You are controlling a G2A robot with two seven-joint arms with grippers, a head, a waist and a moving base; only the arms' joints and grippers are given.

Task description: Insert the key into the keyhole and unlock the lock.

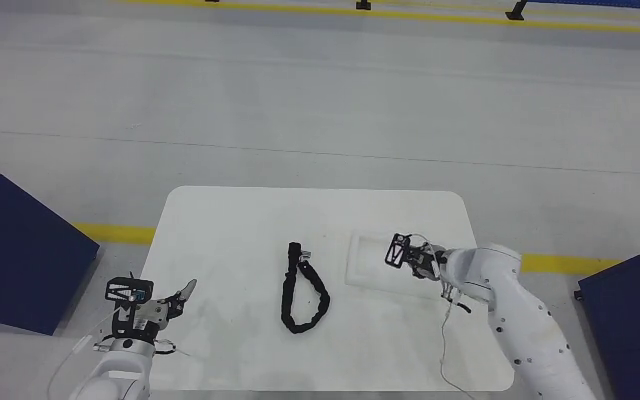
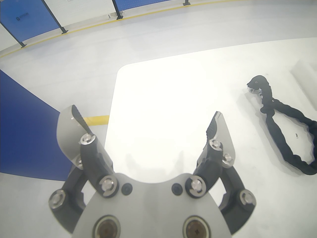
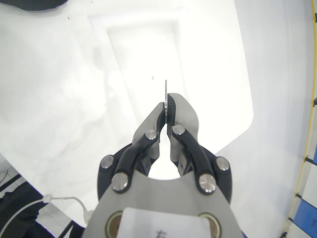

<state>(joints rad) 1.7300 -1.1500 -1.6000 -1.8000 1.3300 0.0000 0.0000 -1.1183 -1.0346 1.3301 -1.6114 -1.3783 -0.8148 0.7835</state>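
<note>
A black fabric-covered chain lock [image 1: 302, 292] lies in a loop at the middle of the white table [image 1: 230, 230]; its metal lock end [image 2: 255, 89] faces the far side. My right gripper [image 3: 166, 100] is shut on a thin metal key [image 3: 165, 89], which sticks out edge-on past the fingertips above a shallow white tray [image 3: 146, 40]. In the top view that gripper [image 1: 392, 250] hangs over the tray's right part [image 1: 365, 262], to the right of the lock. My left gripper [image 2: 146, 122] stands open and empty over the table's near left corner [image 1: 180, 297], well left of the lock.
The white tray lies right of the chain. Dark blue panels [image 1: 40, 260] stand off the table's left and right sides. A white cable [image 1: 445, 340] hangs from the right arm. A yellow floor line [image 1: 120, 233] runs behind the table.
</note>
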